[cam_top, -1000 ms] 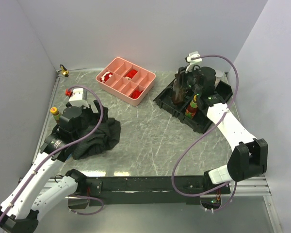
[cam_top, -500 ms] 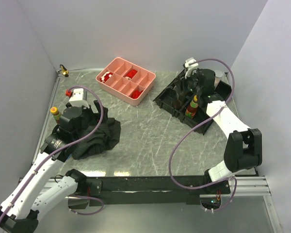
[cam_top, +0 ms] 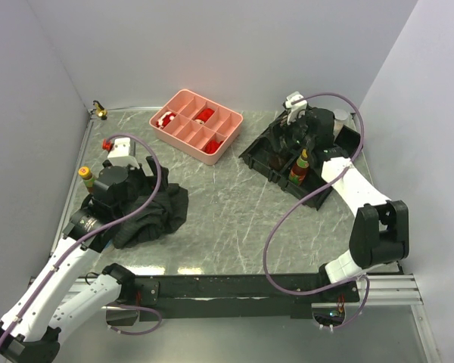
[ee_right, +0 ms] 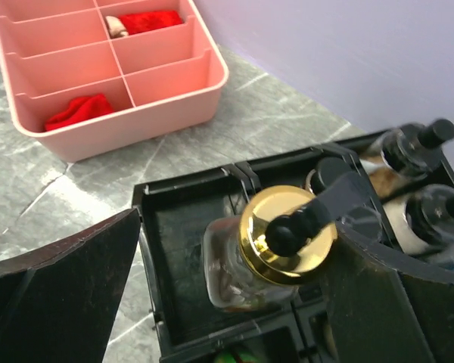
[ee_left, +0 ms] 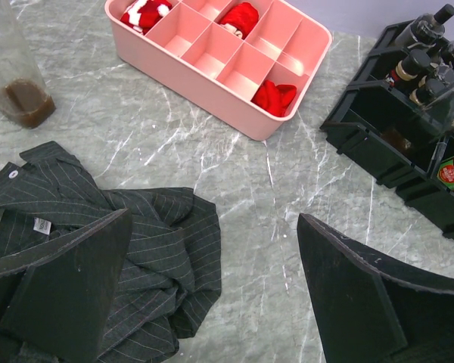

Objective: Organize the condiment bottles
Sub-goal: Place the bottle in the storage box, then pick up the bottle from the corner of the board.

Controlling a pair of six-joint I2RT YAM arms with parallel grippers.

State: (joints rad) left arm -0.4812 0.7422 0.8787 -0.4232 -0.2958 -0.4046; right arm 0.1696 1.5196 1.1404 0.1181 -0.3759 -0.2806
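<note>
Left gripper: fingers spread wide, holding nothing, hanging over the dark striped cloth near the left edge of the counter. Just past the cloth stands a clear bottle with brown dregs.

Right gripper: at the black rack in the far right corner, fingers wide apart, pinching nothing. A gold-capped bottle stands upright in a rack compartment between them. Other dark-capped bottles stand behind it. A pink tray sits toward the far edge.
</note>
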